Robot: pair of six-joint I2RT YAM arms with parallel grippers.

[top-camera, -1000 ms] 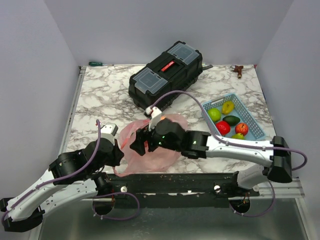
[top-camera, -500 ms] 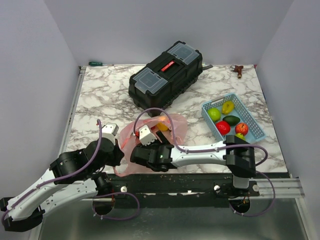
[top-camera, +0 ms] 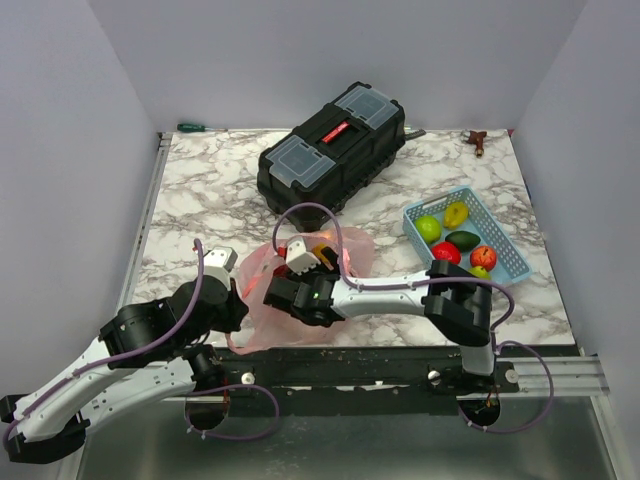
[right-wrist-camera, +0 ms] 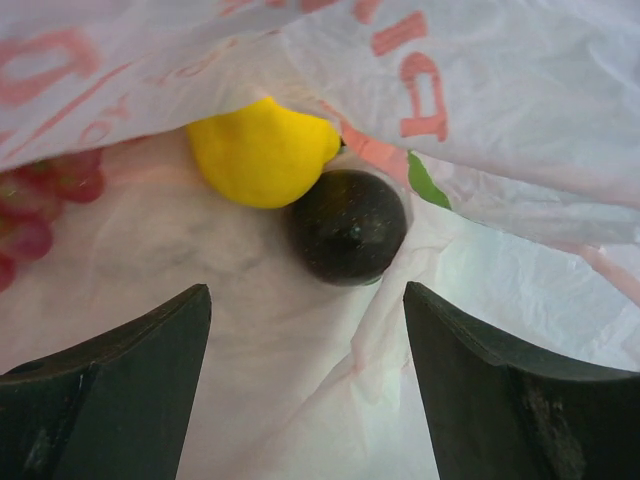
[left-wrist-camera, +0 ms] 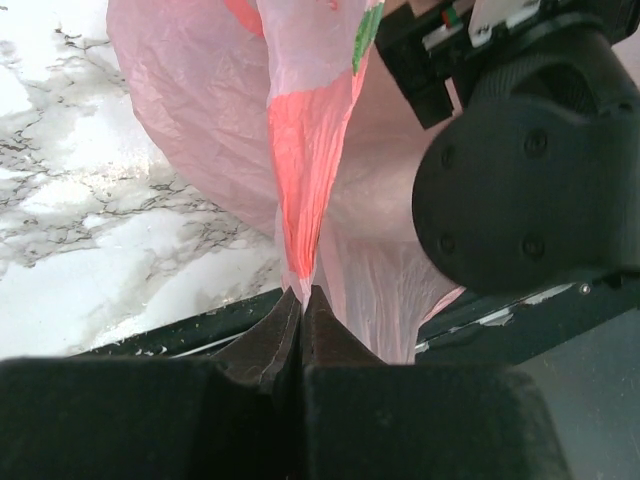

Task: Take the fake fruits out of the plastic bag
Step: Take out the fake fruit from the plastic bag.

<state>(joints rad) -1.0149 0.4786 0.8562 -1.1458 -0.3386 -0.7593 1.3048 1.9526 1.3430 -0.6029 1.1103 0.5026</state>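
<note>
The pink plastic bag (top-camera: 345, 245) lies near the table's front edge, between the two arms. My left gripper (top-camera: 238, 302) is shut on a bunched fold of the bag (left-wrist-camera: 300, 160) at its left side. My right gripper (top-camera: 285, 297) reaches into the bag's mouth, open and empty (right-wrist-camera: 305, 300). Just ahead of it inside the bag lie a yellow lemon (right-wrist-camera: 262, 150), a dark round fruit (right-wrist-camera: 348, 226) touching the lemon, and part of a reddish grape bunch (right-wrist-camera: 40, 190) at the left. Other fake fruits (top-camera: 447, 253) lie in the blue basket.
The light blue mesh basket (top-camera: 508, 250) stands at the right. A black toolbox (top-camera: 333, 148) sits behind the bag. A green screwdriver (top-camera: 200, 127) and a small brown object (top-camera: 478, 141) lie at the back edge. The right arm's wrist (left-wrist-camera: 530, 150) is close to my left gripper.
My right arm has swung left and drawn in, and its gripper has gone down into the bag's mouth. The left gripper has kept its hold on the bag.
</note>
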